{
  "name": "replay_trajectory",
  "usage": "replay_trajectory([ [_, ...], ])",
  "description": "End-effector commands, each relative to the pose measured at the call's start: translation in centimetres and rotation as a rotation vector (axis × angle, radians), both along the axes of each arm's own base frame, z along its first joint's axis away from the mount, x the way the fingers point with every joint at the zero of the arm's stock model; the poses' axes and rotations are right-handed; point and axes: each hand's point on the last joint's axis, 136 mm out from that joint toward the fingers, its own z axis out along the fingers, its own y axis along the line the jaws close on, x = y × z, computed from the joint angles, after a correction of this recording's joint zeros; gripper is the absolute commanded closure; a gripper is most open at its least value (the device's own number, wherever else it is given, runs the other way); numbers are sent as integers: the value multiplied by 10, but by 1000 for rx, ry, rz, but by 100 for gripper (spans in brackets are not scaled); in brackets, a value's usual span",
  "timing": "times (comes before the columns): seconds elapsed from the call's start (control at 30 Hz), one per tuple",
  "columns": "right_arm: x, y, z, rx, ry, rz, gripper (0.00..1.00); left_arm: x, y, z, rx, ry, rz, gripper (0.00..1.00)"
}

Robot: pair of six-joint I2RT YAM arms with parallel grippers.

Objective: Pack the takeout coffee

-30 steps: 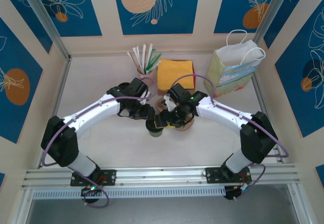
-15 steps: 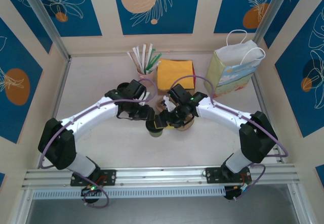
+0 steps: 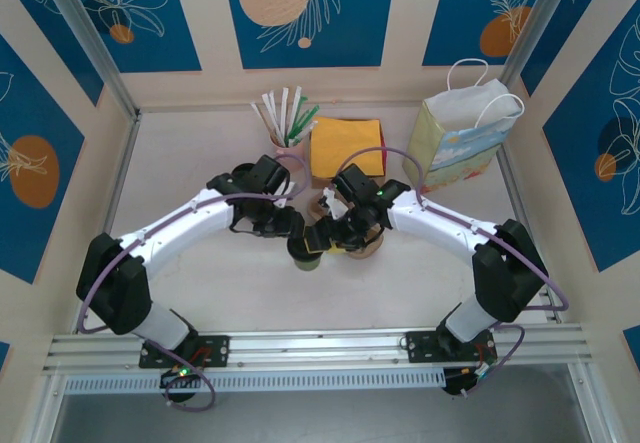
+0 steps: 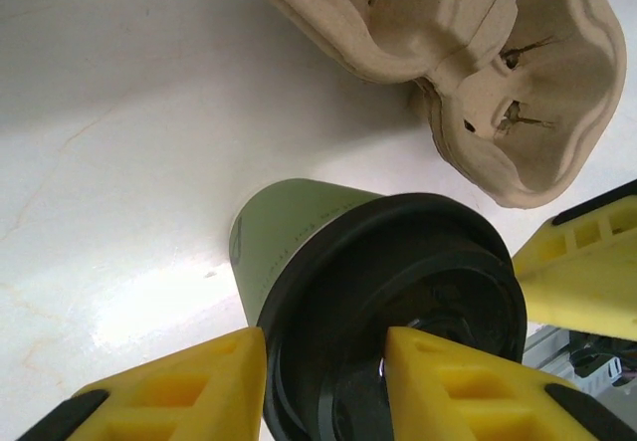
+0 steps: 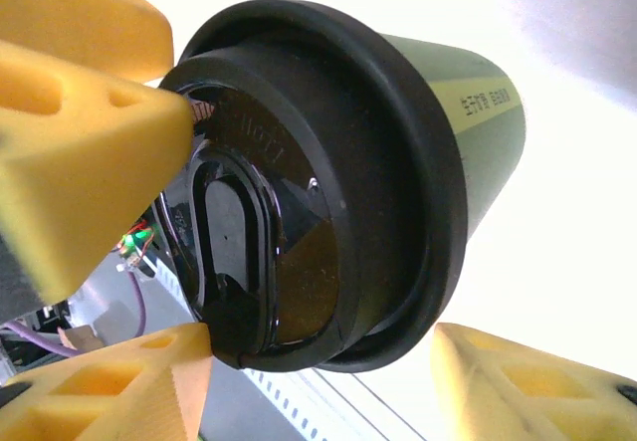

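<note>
The takeout coffee (image 3: 307,252), an olive-green cup (image 4: 289,230) with a black lid (image 5: 328,182), stands upright on the white table just left of the cardboard cup carrier (image 4: 478,63). My left gripper (image 4: 323,361) is partly open at the lid's rim, one yellow finger (image 4: 179,386) outside the edge and the other on the lid's top. My right gripper (image 5: 318,361) is open around the lid from the other side. Its left finger (image 5: 100,386) touches the lid edge, and its right finger stands apart from it. From above, both grippers meet over the cup, left (image 3: 290,227) and right (image 3: 326,235).
The carrier (image 3: 368,246) lies mostly under my right wrist. A pink cup of straws (image 3: 289,135) and a stack of yellow napkins (image 3: 346,146) sit behind. A paper bag with handles (image 3: 462,143) stands at the back right.
My left arm has shifted slightly. The cup and both grippers stay where they were.
</note>
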Motion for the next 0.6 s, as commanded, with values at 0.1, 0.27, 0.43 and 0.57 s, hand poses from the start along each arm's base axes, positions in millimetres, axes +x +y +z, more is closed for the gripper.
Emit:
replay_trajectory([
  [0.1,10,-3,17,-3,-38,-18,36,4,-6,19,-22,-10,-11,60],
  [0.27,17,-3,32,28,-63,-41,34,9,-9,38,-48,-43,-6,55],
  [0.43,30,-12,50,19,-152,-89,32,15,-8,60,-52,-101,1,40],
  [0.57,46,-29,62,-13,-239,-166,31,22,-6,76,-48,-150,10,31],
])
